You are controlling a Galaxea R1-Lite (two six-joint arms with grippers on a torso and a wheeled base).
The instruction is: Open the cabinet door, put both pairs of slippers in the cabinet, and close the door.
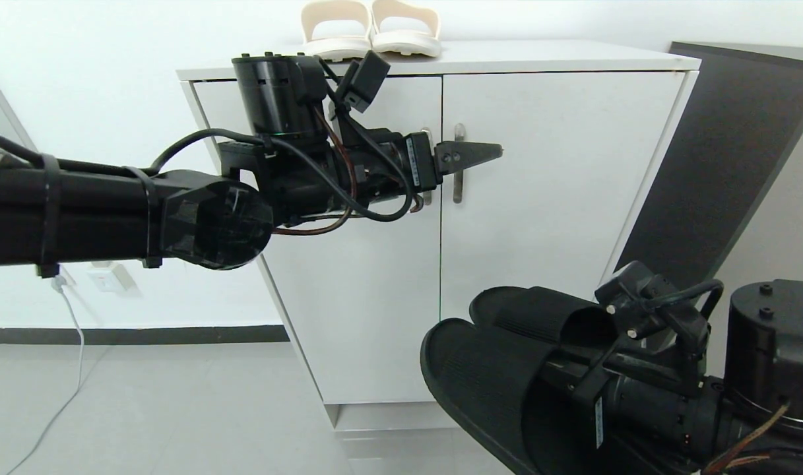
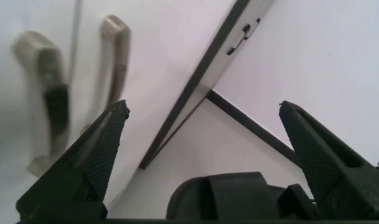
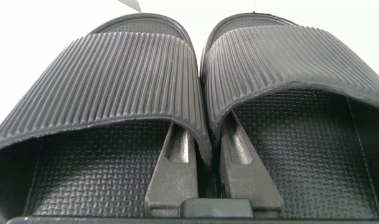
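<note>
Your left arm raised, stretched forward, wrist level; left gripper (image 2: 205,118) fingers spread wide. Your right arm low, right gripper (image 3: 203,134) fingers close together, apparently clamping inner edges of black slippers (image 3: 127,68).

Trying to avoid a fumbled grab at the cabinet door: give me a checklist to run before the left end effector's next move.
1. Cabinet doors shut, ready to be opened: ok.
2. Left end effector open: ok.
3. One of the door handles framed between its fingers: not ok; in the left wrist view both sit off to one side.
4. Black slippers gripped by the right end effector: ok; it pinches their touching inner sides.
5. Black slippers clear of the door's swing: cannot tell.
6. Cream slippers resting on the cabinet top: ok.
</note>
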